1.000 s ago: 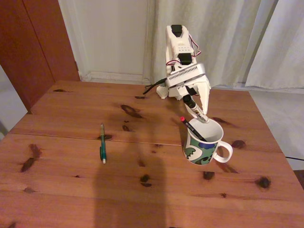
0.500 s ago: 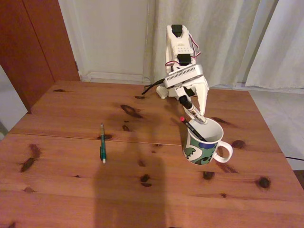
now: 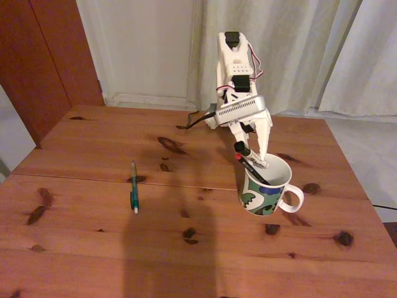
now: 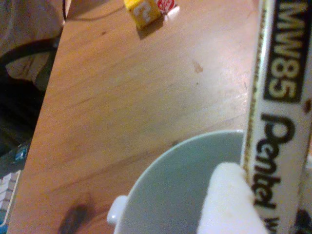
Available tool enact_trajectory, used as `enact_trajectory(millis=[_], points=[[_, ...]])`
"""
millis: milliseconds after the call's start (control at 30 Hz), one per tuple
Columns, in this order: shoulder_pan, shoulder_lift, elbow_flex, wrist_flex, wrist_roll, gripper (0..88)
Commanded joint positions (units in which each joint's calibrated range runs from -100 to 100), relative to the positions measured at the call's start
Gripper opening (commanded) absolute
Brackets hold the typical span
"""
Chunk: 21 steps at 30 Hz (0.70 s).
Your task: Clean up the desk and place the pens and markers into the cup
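Note:
Over the cup point(image 3: 265, 189), a white mug with a green and blue pattern, my gripper point(image 3: 254, 156) points down, shut on the white marker point(image 3: 250, 154). The marker slants with its black cap up and to the left and its lower end inside the rim. A black pen with a red end point(image 3: 250, 168) leans in the cup. The teal-green pen point(image 3: 133, 188) lies alone on the desk point(image 3: 80, 248), far left of the cup. In the wrist view the marker point(image 4: 275, 122) runs down the right edge beside a white fingertip point(image 4: 226, 204), above the cup's hollow point(image 4: 165, 195).
The arm's base point(image 3: 214, 120) and a dark cable stand at the desk's back edge, with curtains and a wall behind. A yellow block point(image 4: 143, 10) lies on the wood at the top of the wrist view. Bare wood spreads left of and in front of the cup.
The arm has dipped and the gripper has come down with the marker, so the marker's lower end now sits deeper inside the cup. The two pens have not moved.

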Motion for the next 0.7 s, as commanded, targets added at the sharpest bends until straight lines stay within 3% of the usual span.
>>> enact_trajectory(millis=[0, 367, 667], points=[[0.59, 0.44, -1.1, -1.75, 0.42, 0.8], [1.88, 1.27, -0.65, -1.67, 0.47, 1.1], [1.96, 0.77, -0.92, -1.67, 0.52, 10.5]])
